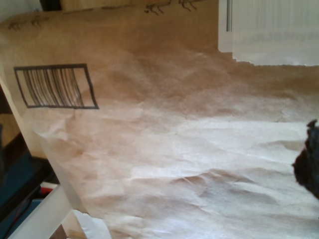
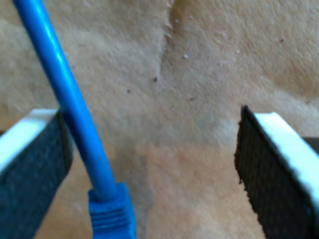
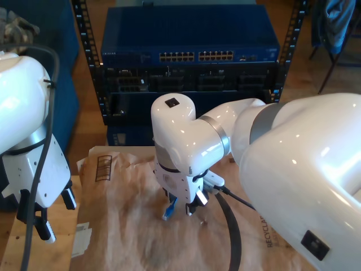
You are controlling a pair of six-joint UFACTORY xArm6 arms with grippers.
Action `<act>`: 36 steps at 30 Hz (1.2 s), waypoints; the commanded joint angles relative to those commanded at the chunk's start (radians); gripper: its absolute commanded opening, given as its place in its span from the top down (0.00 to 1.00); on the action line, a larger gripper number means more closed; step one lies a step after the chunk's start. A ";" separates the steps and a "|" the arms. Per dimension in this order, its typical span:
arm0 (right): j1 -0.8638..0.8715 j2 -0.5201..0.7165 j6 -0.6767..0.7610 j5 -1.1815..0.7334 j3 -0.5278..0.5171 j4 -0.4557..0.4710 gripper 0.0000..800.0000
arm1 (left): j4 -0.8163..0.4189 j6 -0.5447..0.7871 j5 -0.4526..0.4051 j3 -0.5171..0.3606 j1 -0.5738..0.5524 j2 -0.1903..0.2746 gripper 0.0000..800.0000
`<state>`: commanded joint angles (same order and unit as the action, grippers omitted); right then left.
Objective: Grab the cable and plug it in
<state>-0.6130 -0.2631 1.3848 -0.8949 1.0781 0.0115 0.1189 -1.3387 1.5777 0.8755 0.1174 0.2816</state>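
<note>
- Blue cable [image 2: 75, 107] runs down between my second gripper [image 2: 154, 164]'s two black pads [image 2: 271, 172], lying close against one pad with a wide gap to the other, so the jaws stand apart and nothing is clamped.
- The cable's ribbed blue boot [image 2: 112, 214] sits low between the pads, over crumpled brown paper [image 2: 209, 74].
- In the exterior view, that second gripper [image 3: 179, 208] points down over the paper [image 3: 124, 226] at mid-frame, with a short blue piece of cable [image 3: 170, 210] showing just under it.
- Behind it stands a dark blue rack [image 3: 189, 62] with rows of ports [image 3: 196, 56].
- An arm at the exterior view's left hangs beside the paper's edge.
- My first gripper's view looks along the paper [image 1: 174, 149], with a printed barcode [image 1: 55, 85] and a white label [image 1: 271, 30] on it; that gripper's jaws are wide apart.
</note>
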 joint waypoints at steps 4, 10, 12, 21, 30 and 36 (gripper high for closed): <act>0.000 -0.002 0.002 0.002 0.005 0.000 0.50 | 0.000 0.003 -0.002 0.000 0.002 0.000 0.00; 0.000 -0.002 0.018 0.003 0.005 0.002 0.63 | 0.000 0.003 -0.002 0.000 0.002 0.000 0.00; 0.000 -0.002 0.018 0.003 0.005 0.002 0.67 | 0.000 0.003 -0.002 0.000 0.002 0.000 0.00; 0.002 -0.002 0.021 0.005 0.005 0.000 0.81 | 0.000 0.005 -0.002 0.003 0.002 0.000 0.00; 0.000 0.000 0.077 0.006 0.008 0.002 0.95 | 0.000 0.003 0.002 0.021 0.002 0.000 0.00; 0.005 0.009 0.107 0.002 0.020 0.000 0.97 | 0.002 0.003 -0.006 0.025 -0.003 -0.005 0.00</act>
<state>-0.6084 -0.2539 1.4922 -0.8934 1.0980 0.0115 0.1204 -1.3357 1.5716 0.9001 0.1143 0.2770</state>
